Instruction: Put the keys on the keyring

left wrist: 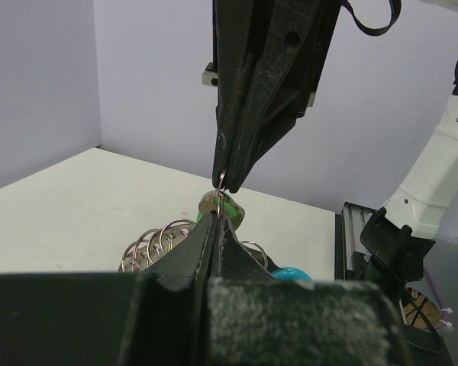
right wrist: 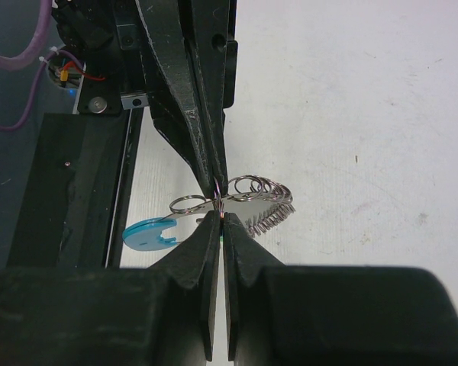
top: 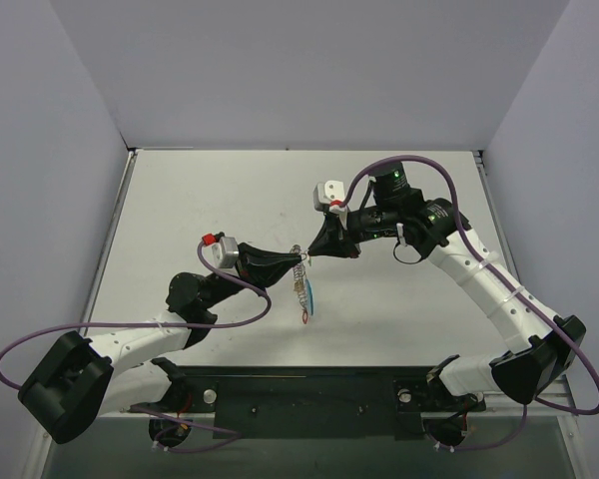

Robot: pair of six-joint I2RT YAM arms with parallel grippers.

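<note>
left gripper [top: 298, 257] jaws clamped on a keyring loop; right gripper [top: 311, 253] jaws pinch a keyring [right wrist: 263, 204] loop right beside it, tips nearly touching. Rest of keyring hangs below, over table [top: 230, 190]

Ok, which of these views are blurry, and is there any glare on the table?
Left wrist view: the left claw is a soft blur along the bottom near the lens, while the green key at its tips is fairly sharp. Right wrist view: same, right claw blurred up close, keyring crisp. Top view: even, diffuse light, no hard glare on the table.
</note>
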